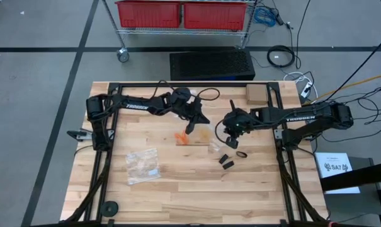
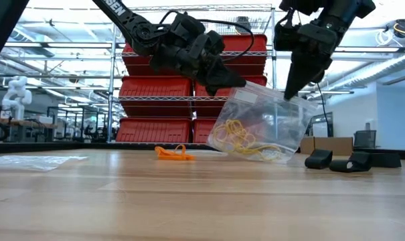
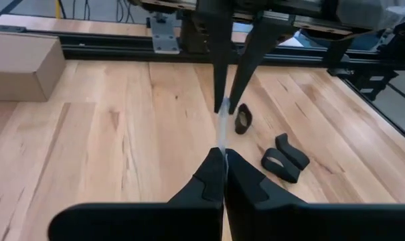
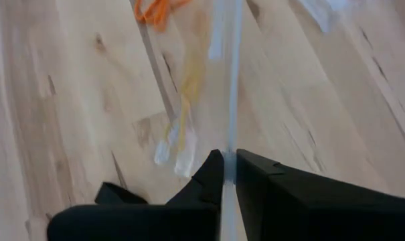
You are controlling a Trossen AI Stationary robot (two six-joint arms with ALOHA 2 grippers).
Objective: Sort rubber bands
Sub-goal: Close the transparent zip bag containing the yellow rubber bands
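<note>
Above the pale wooden table (image 2: 202, 201), left gripper (image 2: 237, 83) and right gripper (image 2: 287, 94) each pinched the clear plastic zip bag (image 2: 269, 127), stretching it, apparently so its pale yellow rubber bands (image 2: 246, 142) stayed contained.

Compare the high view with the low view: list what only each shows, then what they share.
Only the high view: a lone black band.

Only the low view: the yellow bands inside the held bag, lifted off the table.

Both: the left gripper and right gripper shut on the bag, orange bands on the wood, and black bands.
</note>
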